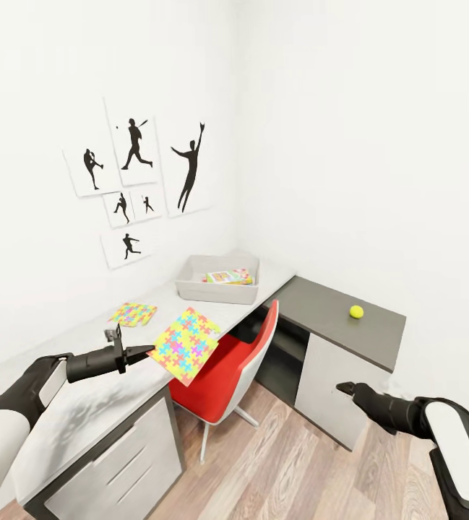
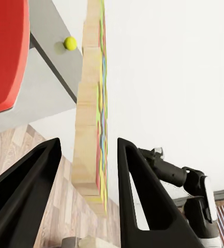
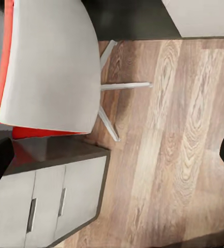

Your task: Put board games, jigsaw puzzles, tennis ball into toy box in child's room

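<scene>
My left gripper [image 1: 146, 352] is shut on the edge of a multicoloured jigsaw puzzle [image 1: 185, 344], which hangs tilted over the front edge of the pale table [image 1: 82, 412]. In the left wrist view the same puzzle [image 2: 91, 77] stands edge-on between the black fingers [image 2: 34, 186]. A second jigsaw puzzle [image 1: 133, 314] lies flat on the table. The grey toy box [image 1: 198, 289] stands in the corner with a printed board game [image 1: 228, 276] inside. The tennis ball [image 1: 356, 311] rests on the dark section, also seen as a small yellow ball [image 2: 70, 43]. My right gripper [image 1: 346, 388] hangs open and empty over the floor.
A red chair [image 1: 230, 361] is tucked at the desk below the held puzzle. Drawers [image 1: 122, 469] front the pale desk and a white door [image 1: 335, 390] closes the dark section. Sports silhouette prints [image 1: 136, 173] hang on the wall. Wood floor [image 1: 292, 469] spreads ahead.
</scene>
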{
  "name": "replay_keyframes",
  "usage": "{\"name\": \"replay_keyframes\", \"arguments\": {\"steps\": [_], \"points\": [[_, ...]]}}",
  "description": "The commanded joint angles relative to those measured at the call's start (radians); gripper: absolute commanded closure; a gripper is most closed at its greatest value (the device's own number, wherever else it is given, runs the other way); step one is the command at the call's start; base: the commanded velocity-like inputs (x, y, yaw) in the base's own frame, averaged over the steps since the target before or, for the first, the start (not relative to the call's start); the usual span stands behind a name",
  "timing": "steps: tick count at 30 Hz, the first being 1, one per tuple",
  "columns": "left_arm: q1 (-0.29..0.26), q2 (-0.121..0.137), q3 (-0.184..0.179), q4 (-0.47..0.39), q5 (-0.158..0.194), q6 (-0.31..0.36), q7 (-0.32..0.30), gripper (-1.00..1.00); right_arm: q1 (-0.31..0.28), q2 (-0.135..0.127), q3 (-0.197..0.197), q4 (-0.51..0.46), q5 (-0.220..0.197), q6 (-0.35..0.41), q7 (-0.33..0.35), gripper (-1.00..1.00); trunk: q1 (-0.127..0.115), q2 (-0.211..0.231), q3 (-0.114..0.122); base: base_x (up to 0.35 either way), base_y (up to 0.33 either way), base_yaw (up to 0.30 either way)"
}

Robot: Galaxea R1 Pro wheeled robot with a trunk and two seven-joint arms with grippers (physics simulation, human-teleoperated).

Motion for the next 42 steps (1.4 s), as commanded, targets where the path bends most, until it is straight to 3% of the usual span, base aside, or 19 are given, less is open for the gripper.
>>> {"name": "replay_keyframes", "arguments": {"steps": [1, 4, 8, 20, 22, 26, 29, 42], "points": [[-0.001, 0.000, 0.000, 0.000, 0.002, 0.008, 0.000, 1.00, -0.028, -0.028, 0.005, -0.002, -0.013, 0.003, -0.020, -1.00, 0.001, -0.002, -0.002, 0.000, 0.000, 0.000], [-0.001, 0.000, 0.000, 0.001, 0.003, 0.008, 0.000, 1.00, -0.142, -0.113, 0.034, 0.025, -0.019, 0.003, -0.034, -1.00, 0.001, -0.002, -0.002, 0.000, 0.000, 0.000], [-0.001, 0.000, 0.000, 0.000, 0.003, 0.008, 0.000, 1.00, -0.226, -0.150, 0.080, 0.087, -0.024, 0.003, -0.038, -1.00, 0.001, -0.002, -0.002, 0.000, 0.000, 0.000], [-0.002, 0.001, 0.011, -0.002, 0.003, 0.007, -0.001, 1.00, -0.255, -0.158, 0.096, 0.094, -0.027, 0.003, -0.039, -1.00, 0.001, -0.002, 0.000, 0.034, -0.034, 0.149], [-0.003, 0.002, 0.031, -0.029, 0.004, 0.013, -0.011, 1.00, -0.256, -0.158, 0.096, 0.094, -0.027, 0.003, -0.039, -1.00, 0.001, -0.002, 0.001, 0.004, -0.004, 0.279], [-0.004, 0.003, 0.084, -0.122, 0.003, 0.025, -0.087, 1.00, -0.257, -0.153, 0.097, 0.094, -0.027, 0.003, -0.040, -1.00, 0.001, -0.002, 0.001, 0.001, -0.001, 0.286], [-0.004, 0.003, 0.101, -0.147, 0.003, 0.034, -0.108, 1.00, -0.260, -0.151, 0.097, 0.094, -0.027, 0.003, -0.040, -1.00, 0.001, -0.002, 0.001, 0.000, -0.049, 0.288], [-0.004, -0.003, 0.105, -0.157, -0.003, 0.039, -0.108, 1.00, -0.254, -0.153, 0.094, 0.090, -0.027, 0.003, -0.038, -1.00, 0.001, -0.002, 0.001, 0.023, -0.161, 0.054]]}}
